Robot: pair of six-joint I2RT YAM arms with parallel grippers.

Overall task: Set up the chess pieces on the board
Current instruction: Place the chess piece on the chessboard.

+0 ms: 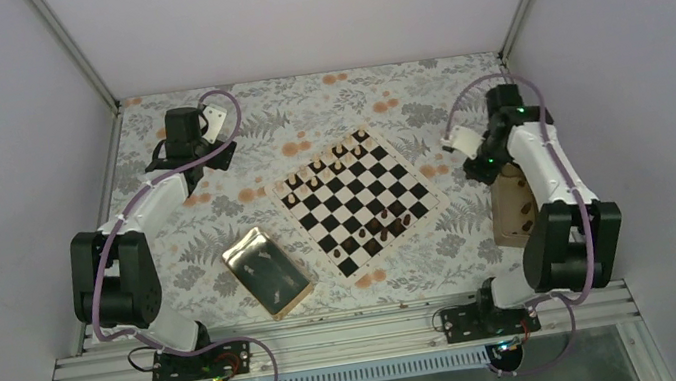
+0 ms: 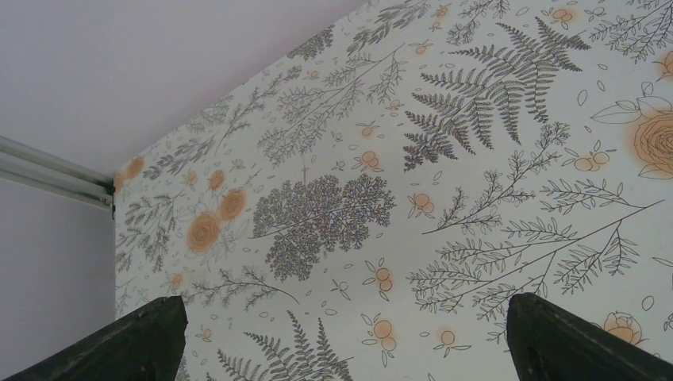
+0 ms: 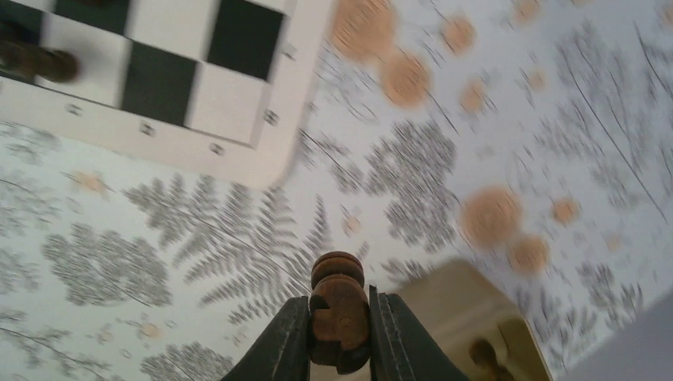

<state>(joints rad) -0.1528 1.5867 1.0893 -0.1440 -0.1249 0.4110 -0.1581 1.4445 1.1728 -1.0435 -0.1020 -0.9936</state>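
Observation:
The chessboard (image 1: 361,199) lies tilted mid-table, with light pieces (image 1: 334,159) along its far edge and a few pieces (image 1: 387,223) near its near right side. Its corner (image 3: 262,151) shows in the right wrist view, with one dark piece (image 3: 40,62) on it. My right gripper (image 3: 339,325) is shut on a dark brown chess piece (image 3: 339,305), held above the cloth next to the tan box (image 3: 468,317), which holds another piece (image 3: 484,357). My left gripper (image 2: 341,333) is open and empty over the cloth at the far left (image 1: 196,146).
A shiny gold tray (image 1: 267,272) lies left of the board near the front. The tan open box (image 1: 515,210) sits at the right, partly under the right arm. White walls enclose the flowered tablecloth (image 1: 301,105) on three sides.

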